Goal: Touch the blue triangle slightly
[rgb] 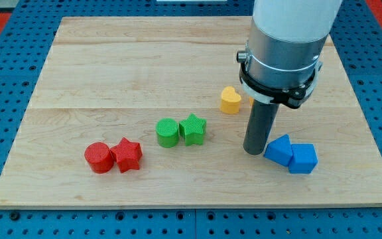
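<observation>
Item: blue triangle (279,150), lying on the wooden board (111,79) toward the view's right, touching or all but touching a blue cube (303,159) on its right side. My tip (254,152) stands just left of the triangle, at or almost at its edge; whether contact is made cannot be told from this angle. No pincer fitted: the arm ends in a bare rod, so nothing is clasped or let go. Judged reason for the position: the rod has its working end at the triangle's free side, so a slight nudge would meet it without first striking the cube.

Above and left of the triangle: yellow heart (230,99), apart from it. Farther left of the triangle: green cylinder (167,132) and green star (193,129), touching one another. Farthest left of the triangle: red cylinder (99,157) and red star (127,155), also paired.

Containers: none on the board; all blocks lie loose on its surface.
</observation>
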Available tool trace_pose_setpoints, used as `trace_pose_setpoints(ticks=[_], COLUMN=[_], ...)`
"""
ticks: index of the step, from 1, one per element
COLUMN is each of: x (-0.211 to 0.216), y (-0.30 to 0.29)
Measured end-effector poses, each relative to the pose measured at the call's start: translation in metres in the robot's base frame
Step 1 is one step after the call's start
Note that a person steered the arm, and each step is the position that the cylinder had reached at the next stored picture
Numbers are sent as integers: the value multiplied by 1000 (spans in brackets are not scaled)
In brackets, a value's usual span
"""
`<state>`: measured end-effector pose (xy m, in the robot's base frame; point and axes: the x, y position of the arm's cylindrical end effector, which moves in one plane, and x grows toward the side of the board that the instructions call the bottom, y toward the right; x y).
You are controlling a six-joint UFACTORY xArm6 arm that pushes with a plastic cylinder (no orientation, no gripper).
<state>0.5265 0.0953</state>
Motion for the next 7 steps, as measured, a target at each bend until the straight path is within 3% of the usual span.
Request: trace_pose_setpoints(ticks=[7], x=[0], y=[20])
